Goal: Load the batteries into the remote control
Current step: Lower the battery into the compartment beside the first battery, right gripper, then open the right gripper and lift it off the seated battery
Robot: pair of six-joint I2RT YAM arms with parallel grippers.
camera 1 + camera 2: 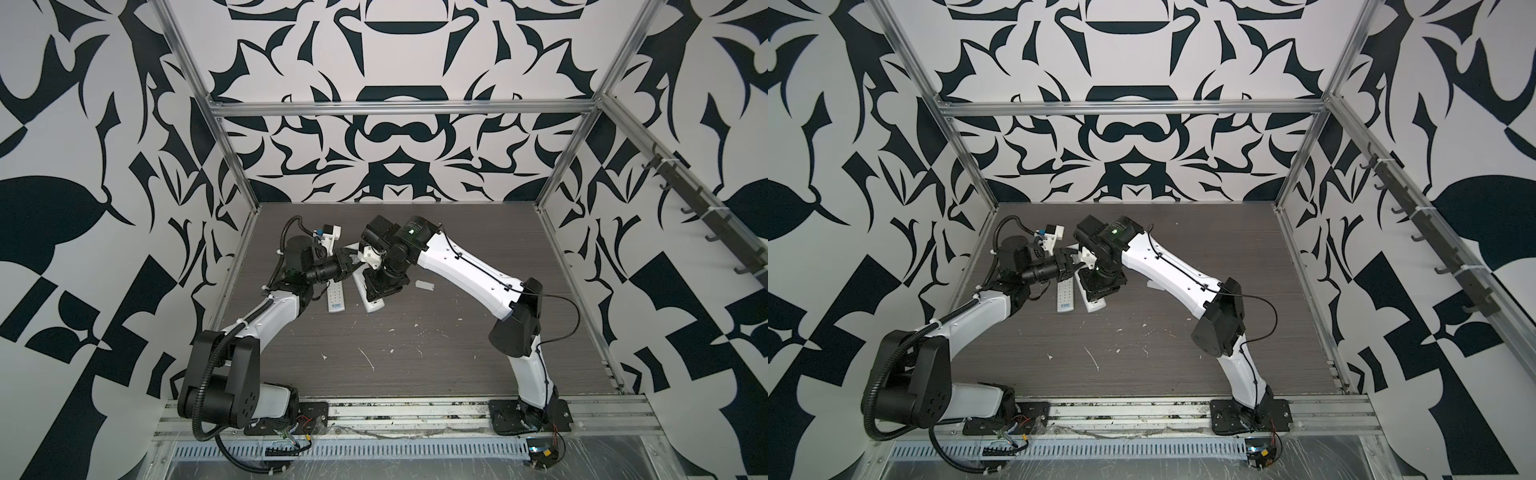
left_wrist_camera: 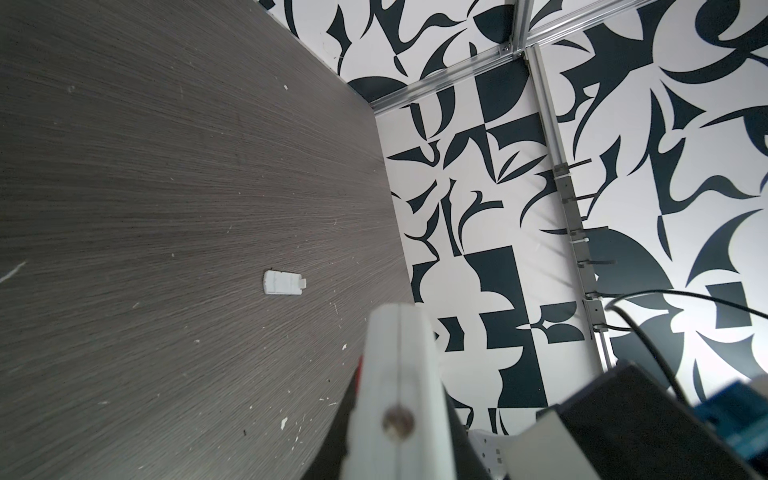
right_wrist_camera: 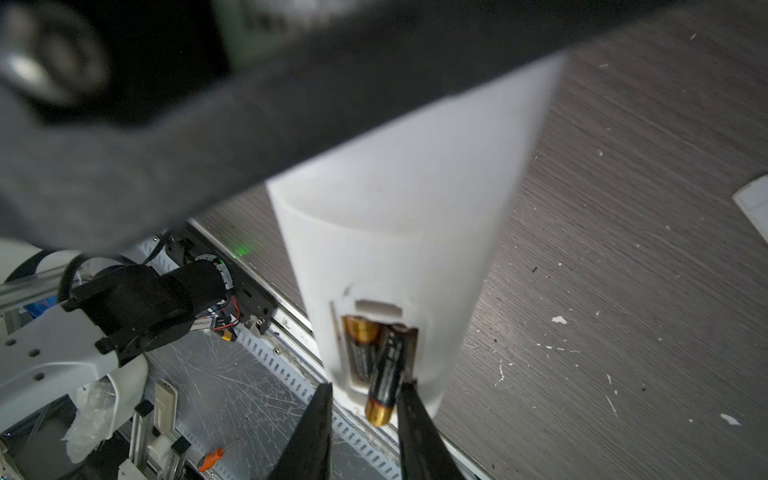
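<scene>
A white remote control [image 3: 395, 232] lies back up, its battery bay open. One battery [image 3: 359, 345] sits in the bay. A second battery [image 3: 386, 374] lies tilted, its gold end poking out past the remote's end. My right gripper [image 3: 366, 384] stands open astride that battery: one dark finger touches it, the other is a gap away. In both top views the right gripper [image 1: 376, 291] hangs over the remote's [image 1: 373, 306] near end. My left gripper [image 1: 348, 266] is shut on the remote's edge, whose white seam [image 2: 395, 374] shows between its dark fingers.
A second white remote [image 1: 336, 297] lies buttons up just left of the held one. The white battery cover [image 1: 424, 285] rests on the grey table to the right, also seen as the cover [image 2: 284, 283]. White scraps dot the table [image 1: 415, 357]. Patterned walls and metal rails enclose it.
</scene>
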